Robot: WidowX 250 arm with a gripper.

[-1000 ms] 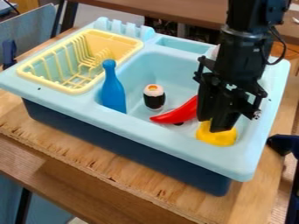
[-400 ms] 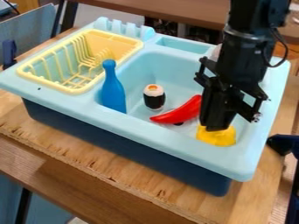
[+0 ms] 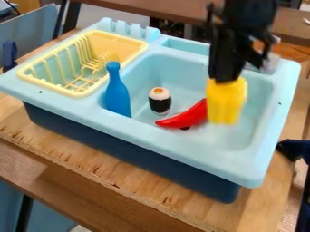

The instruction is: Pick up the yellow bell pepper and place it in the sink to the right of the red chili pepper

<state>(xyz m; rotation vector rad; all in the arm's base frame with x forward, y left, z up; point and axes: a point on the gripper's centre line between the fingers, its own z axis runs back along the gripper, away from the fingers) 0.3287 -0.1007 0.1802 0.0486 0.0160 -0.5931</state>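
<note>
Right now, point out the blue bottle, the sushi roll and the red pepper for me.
Blue bottle (image 3: 117,96): camera view, on the middle of its body.
Sushi roll (image 3: 160,103): camera view, on its black wrapped side.
Red pepper (image 3: 186,117): camera view, on the middle of its curved body.

Bottle (image 3: 117,95), sushi roll (image 3: 160,102), pepper (image 3: 186,116), yellow toy (image 3: 225,102), rack (image 3: 77,94) and sink (image 3: 176,146) number one each.

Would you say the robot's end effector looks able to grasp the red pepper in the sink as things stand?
Probably not: the end effector appears to be holding the yellow object, though much of the red pepper lies exposed.
</note>
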